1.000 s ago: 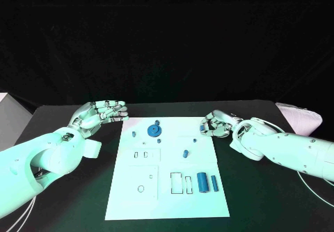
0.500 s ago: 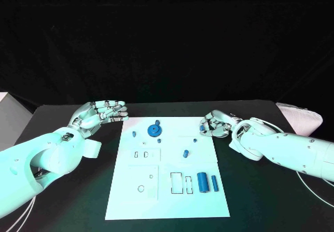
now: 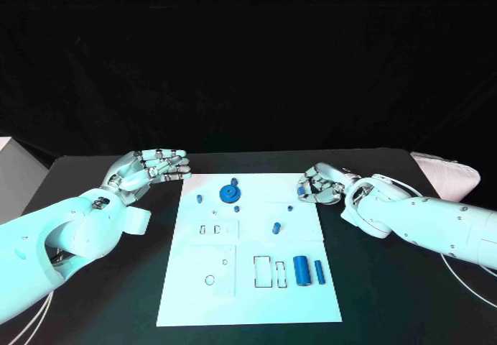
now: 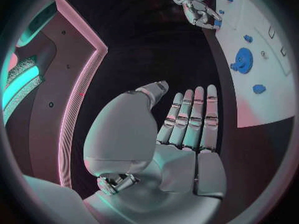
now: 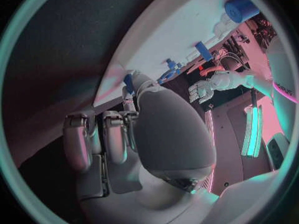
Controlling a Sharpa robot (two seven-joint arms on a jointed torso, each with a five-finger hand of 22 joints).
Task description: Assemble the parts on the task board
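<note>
The white task board (image 3: 248,287) lies mid-table. On it are a blue gear-like disc (image 3: 229,192), several small blue parts around it such as a peg (image 3: 276,228), and two blue cylinders (image 3: 302,271) near the front right. My left hand (image 3: 154,167) hovers off the board's far left corner, fingers straight and apart from the thumb, holding nothing (image 4: 187,119). At the board's far right edge my right hand (image 3: 321,185) has its fingers curled in. It pinches a small blue part (image 5: 129,82) at its fingertips, which the left wrist view also shows (image 4: 217,22).
A white object (image 3: 447,172) sits at the table's far right edge, and a pale box (image 3: 8,165) stands off the left edge. Cables (image 3: 466,280) run beside my right arm. Black table surrounds the board.
</note>
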